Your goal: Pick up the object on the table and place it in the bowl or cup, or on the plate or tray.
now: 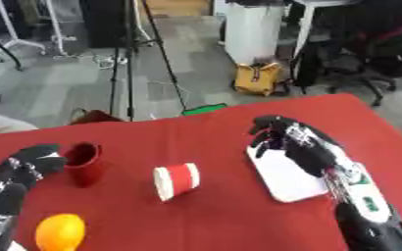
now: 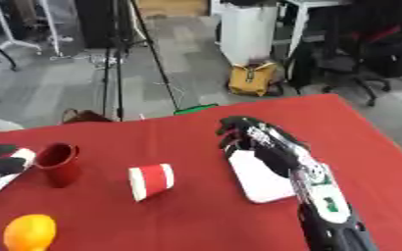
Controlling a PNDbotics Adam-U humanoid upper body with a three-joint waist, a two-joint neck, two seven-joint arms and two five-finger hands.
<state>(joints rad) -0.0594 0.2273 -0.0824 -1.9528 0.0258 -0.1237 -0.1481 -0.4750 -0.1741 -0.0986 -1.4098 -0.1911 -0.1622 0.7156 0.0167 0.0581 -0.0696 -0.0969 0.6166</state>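
The paper cup [image 1: 177,181] lies tipped on its side on the red table [image 1: 213,220], between the dark red cup [image 1: 83,162] and white tray [image 1: 282,179]. Right hand [image 1: 290,139] hovers over the tray, fingers curled, empty; left hand [image 1: 24,166] rests relaxed by the red cup, an orange [image 1: 60,232] near it

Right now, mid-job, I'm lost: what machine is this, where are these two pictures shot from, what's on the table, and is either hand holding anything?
Both pictures come from the two eyes of a camera in a humanoid robot's head, looking down at a red table. The black arms are its own. The right hand hangs over the far end of a white tray, fingers curled downward, holding nothing. The left hand is at the left edge beside an upright dark red cup; its fingers are unclear. A red and white paper cup lies on its side mid-table, and an orange fruit sits near the front left. Nothing is held.
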